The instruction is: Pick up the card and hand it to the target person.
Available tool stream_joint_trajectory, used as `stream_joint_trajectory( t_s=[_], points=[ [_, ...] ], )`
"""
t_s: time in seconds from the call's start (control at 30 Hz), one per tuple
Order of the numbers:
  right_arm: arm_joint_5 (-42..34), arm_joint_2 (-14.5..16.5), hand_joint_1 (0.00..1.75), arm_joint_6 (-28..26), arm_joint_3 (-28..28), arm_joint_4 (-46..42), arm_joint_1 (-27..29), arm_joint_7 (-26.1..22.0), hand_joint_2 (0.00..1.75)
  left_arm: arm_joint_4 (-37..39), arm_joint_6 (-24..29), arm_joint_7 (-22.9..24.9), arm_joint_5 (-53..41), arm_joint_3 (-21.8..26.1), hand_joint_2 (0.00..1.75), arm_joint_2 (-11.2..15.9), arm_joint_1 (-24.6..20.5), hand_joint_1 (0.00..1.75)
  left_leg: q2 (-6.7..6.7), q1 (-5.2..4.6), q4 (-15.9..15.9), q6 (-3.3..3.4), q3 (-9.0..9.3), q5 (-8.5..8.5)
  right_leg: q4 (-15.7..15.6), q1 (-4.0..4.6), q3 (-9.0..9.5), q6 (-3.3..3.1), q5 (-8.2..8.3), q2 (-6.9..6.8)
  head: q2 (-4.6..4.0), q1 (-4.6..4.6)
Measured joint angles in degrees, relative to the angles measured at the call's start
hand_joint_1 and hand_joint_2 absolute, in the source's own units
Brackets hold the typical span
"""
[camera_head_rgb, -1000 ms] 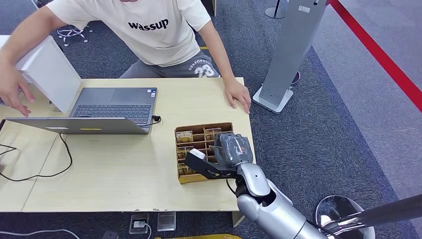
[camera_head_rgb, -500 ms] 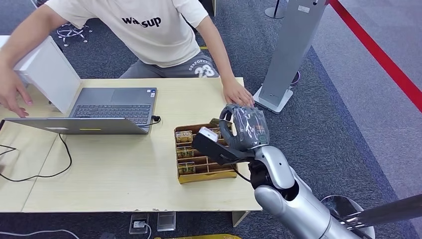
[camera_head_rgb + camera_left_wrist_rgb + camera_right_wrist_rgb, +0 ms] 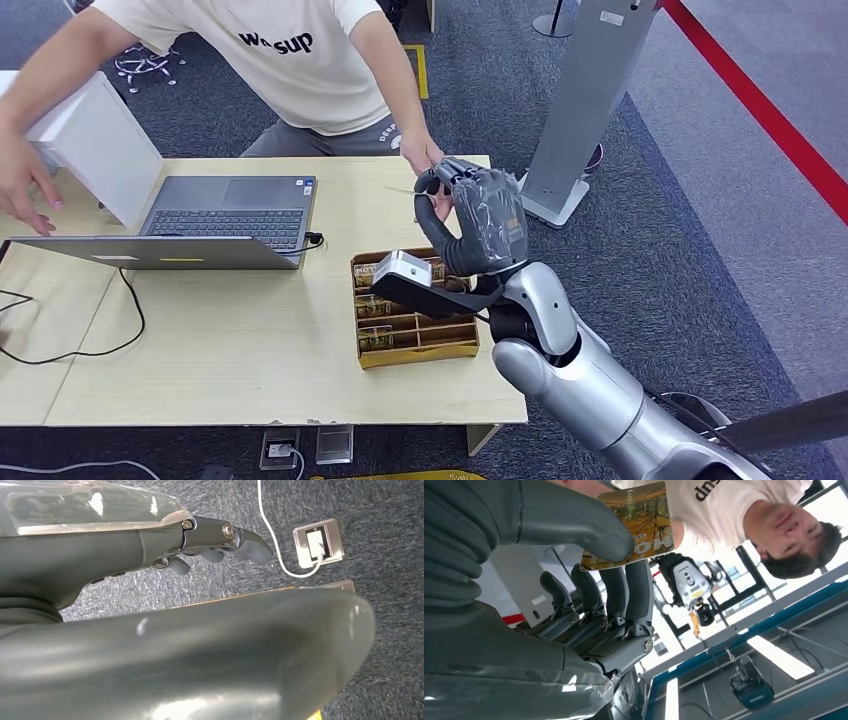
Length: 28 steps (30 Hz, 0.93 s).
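Card (image 3: 636,525) face in right wrist view, edge-on overhead

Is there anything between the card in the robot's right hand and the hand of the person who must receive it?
Nothing visible stands between them. The right hand pinches the card above the table's far edge, and the person's hand is right beside it, reaching toward the card. The compartment box lies lower, out of the path.
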Motion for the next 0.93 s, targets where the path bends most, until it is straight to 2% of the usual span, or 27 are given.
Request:
stream_joint_trajectory(
  t_s=[0.23,0.43,0.57,0.67,0.73,0.9,0.93],
  points=[
    [2.6,1.8,1.45,-8.6,0.5,9.7,-0.7,-4.0,1.75,0.0,-0.2,0.2,-0.4,-0.4,0.0,-0.1,-0.4,0.0,-0.02,0.0,0.0,0.0,0.0,0.0,0.0,0.0,-0.01,0.0,0.0,-0.01,0.0,0.03],
    [3.0,2.6,1.45,-11.1,0.4,15.4,-0.7,-5.5,1.75,0.0,-0.2,0.6,-0.5,-1.1,0.0,-0.1,-0.6,0.0,-0.01,0.0,0.0,0.0,0.01,0.0,0.0,0.0,0.0,0.0,0.0,-0.01,0.0,0.01],
    [2.6,2.8,0.0,-11.4,0.4,17.6,-0.6,-5.8,1.75,0.0,-0.3,0.6,-0.5,-1.4,0.0,-0.2,-0.6,0.0,-0.01,0.0,0.0,0.0,0.01,0.0,0.0,0.0,-0.01,0.0,0.0,-0.01,0.0,0.02],
    [1.4,3.0,0.0,-11.8,0.3,18.5,-0.4,-6.3,1.75,0.0,-0.4,0.5,-0.5,-1.5,0.0,-0.2,-0.6,0.0,-0.01,0.0,0.0,0.0,0.0,0.0,0.0,0.0,-0.02,0.0,0.0,0.0,0.01,0.03],
    [-2.8,3.0,0.0,-11.7,0.2,18.8,0.1,-8.0,1.75,0.0,-0.2,0.4,-0.3,-1.5,0.0,-0.2,-0.5,0.0,-0.01,0.0,0.0,0.0,0.0,0.0,0.0,0.0,-0.02,0.0,0.0,0.0,0.0,0.04],
    [-28.5,3.4,0.0,-6.3,-1.5,17.8,2.9,-17.8,1.75,0.0,0.7,0.0,1.0,-1.5,0.0,-0.1,-0.1,0.0,0.0,0.0,0.0,0.0,0.02,0.0,0.0,0.0,-0.03,0.0,0.0,0.0,0.01,0.01],
    [-31.2,3.4,0.0,-5.4,-1.7,17.5,3.2,-18.7,1.75,0.0,0.8,0.0,1.1,-1.5,0.0,-0.1,0.0,0.0,0.0,0.0,0.0,0.0,0.02,0.0,0.0,0.0,-0.03,0.0,0.0,0.0,0.01,0.0]
  ],
)
